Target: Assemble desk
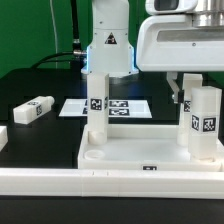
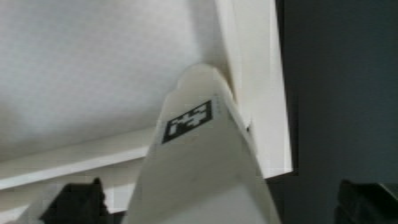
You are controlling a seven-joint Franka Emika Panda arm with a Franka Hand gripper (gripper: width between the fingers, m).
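Here the white plastic rectangular desk top (image 1: 85, 158) with its raised rim lies flat on the black table (image 1: 45, 135), just behind the long white rail (image 1: 110, 185) that edges the table's near side. Three short square white tagged legs stand upright on it. The left-hand leg (image 1: 97, 118) rises from the far corner towards the exterior view's left. The other two stand at the corners on the exterior view's right, the near one directly under the arm's white wrist housing (image 1: 180, 45). A fourth, loose leg (image 1: 33, 110) lies on its side on the table, well apart from the desk top on the exterior view's left. The flat marker board (image 1: 130, 104) rests on the table behind the desk top. In the wrist view the gripper (image 2: 222, 203) straddles the near right-hand leg (image 2: 205, 150), whose tag faces the camera. The dark fingertips (image 2: 80, 200) are spread wide on either side of it, and a strip of dark gap shows beside the leg, so the jaws are apart and not clamped on it. The pale desk top (image 2: 89, 60) fills the view beyond.
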